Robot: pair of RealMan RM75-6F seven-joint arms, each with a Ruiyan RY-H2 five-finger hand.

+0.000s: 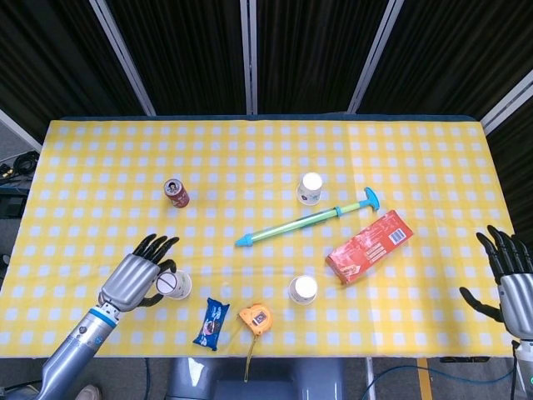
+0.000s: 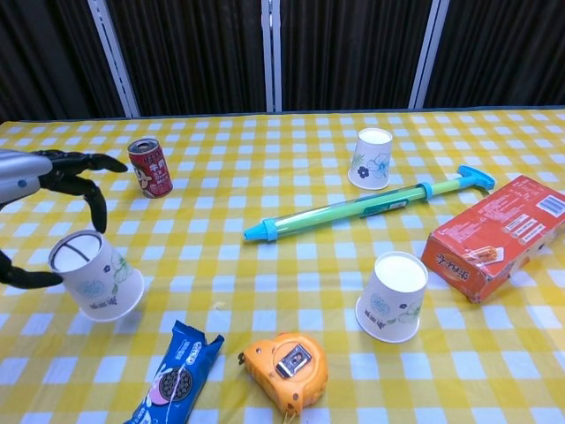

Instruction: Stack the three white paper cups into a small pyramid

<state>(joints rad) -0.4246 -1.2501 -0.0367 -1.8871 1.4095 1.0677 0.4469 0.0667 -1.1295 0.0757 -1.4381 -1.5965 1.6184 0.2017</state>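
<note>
Left hand (image 2: 35, 212) grips a tilted paper cup (image 2: 95, 276) just off the bench (image 2: 265, 194); right hand (image 1: 510, 279) hangs spread, holding nothing.

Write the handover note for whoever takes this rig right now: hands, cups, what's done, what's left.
Left hand: fingers around the near-left cup, which looks tilted and lifted off the cloth.
Right hand: open, holding nothing, at the table's right edge.
Middle cup: upside down near the front, beside the red box.
Far cup: upside down behind the water pump.
Done: no stacking yet; all three cups apart.
Left: set two cups side by side, put the third on top.
</note>
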